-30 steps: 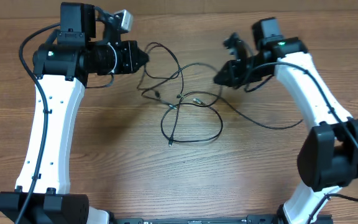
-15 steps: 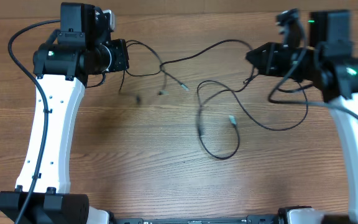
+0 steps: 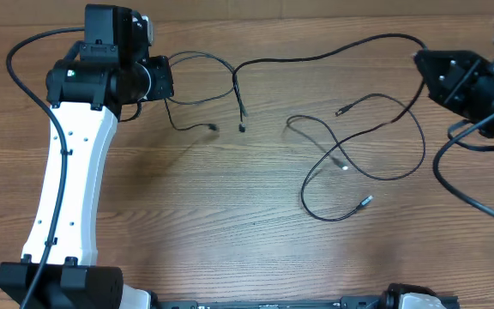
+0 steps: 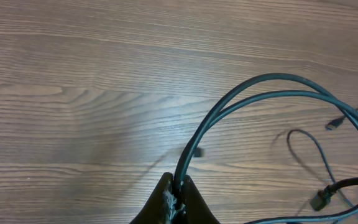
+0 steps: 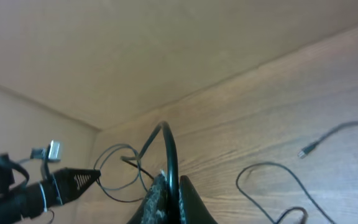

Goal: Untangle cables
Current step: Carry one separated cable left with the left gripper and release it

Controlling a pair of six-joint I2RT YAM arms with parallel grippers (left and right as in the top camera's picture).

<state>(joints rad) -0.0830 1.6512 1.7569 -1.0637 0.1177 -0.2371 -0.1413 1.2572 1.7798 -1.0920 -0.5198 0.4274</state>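
Thin black cables (image 3: pixel 316 57) stretch across the far part of the wooden table between my two grippers. My left gripper (image 3: pixel 168 79) at the far left is shut on a doubled cable (image 4: pixel 241 99), with short plug ends (image 3: pixel 242 127) hanging near it. My right gripper (image 3: pixel 420 62) at the far right is shut on one cable (image 5: pixel 171 149) that runs left toward the left gripper (image 5: pixel 73 179). Loose loops (image 3: pixel 358 163) with silver-tipped plugs (image 3: pixel 365 202) lie on the table right of centre.
The white left arm (image 3: pixel 67 172) runs down the left side. The right arm's black body (image 3: pixel 487 90) and its thicker wires (image 3: pixel 478 202) fill the right edge. The table's far edge (image 3: pixel 316 15) lies just behind the cables.
My right gripper has pulled far to the right with its cable. The tangle has spread out: a long strand now spans the table and the loose loops have shifted right. The left gripper moved a little way left and turned.
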